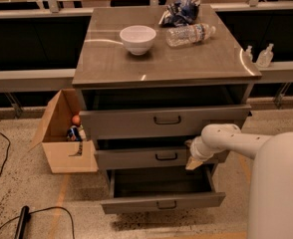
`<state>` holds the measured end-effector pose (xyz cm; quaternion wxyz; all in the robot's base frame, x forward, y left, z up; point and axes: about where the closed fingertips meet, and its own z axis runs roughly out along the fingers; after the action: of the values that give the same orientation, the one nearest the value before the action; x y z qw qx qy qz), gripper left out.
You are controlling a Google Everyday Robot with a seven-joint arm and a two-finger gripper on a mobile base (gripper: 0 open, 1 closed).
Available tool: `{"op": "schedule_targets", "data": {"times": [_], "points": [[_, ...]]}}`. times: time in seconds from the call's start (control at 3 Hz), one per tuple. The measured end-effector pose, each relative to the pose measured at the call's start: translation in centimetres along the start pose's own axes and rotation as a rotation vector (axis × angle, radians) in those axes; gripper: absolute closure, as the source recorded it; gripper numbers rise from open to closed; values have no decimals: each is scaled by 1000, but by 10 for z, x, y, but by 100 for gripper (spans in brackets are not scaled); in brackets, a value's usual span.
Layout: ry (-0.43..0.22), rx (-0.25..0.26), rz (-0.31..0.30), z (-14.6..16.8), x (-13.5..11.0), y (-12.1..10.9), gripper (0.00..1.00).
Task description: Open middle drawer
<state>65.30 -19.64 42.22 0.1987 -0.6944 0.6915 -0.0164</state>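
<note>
Here, claw (193, 162) at right end of middle drawer (131, 159), partly out

The hand (193, 160) of the white arm (236, 141) sits at the right end of the wide grey metal middle drawer (131, 159), which stands slightly out. The lowest grey drawer (161, 201) juts furthest. On the grey worktop (186, 63) are a white bowl (137, 38) and a clear plastic bottle (190, 34) lying flat.

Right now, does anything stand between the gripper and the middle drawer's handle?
Nothing visible does. The gripper is at the right end of the middle drawer; only bare front panel lies between it and the handle.
</note>
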Motion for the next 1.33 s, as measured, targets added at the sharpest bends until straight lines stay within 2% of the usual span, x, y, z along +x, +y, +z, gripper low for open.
{"op": "schedule_targets", "data": {"times": [0.33,0.67,1.0,1.33], "points": [[1,7,13,-4,2,0,62],[-6,-11,32,-20,1,14,86],[-22,-66,38,-41,-11,40,100],[-22,-66,38,-41,-11,40,82]]}}
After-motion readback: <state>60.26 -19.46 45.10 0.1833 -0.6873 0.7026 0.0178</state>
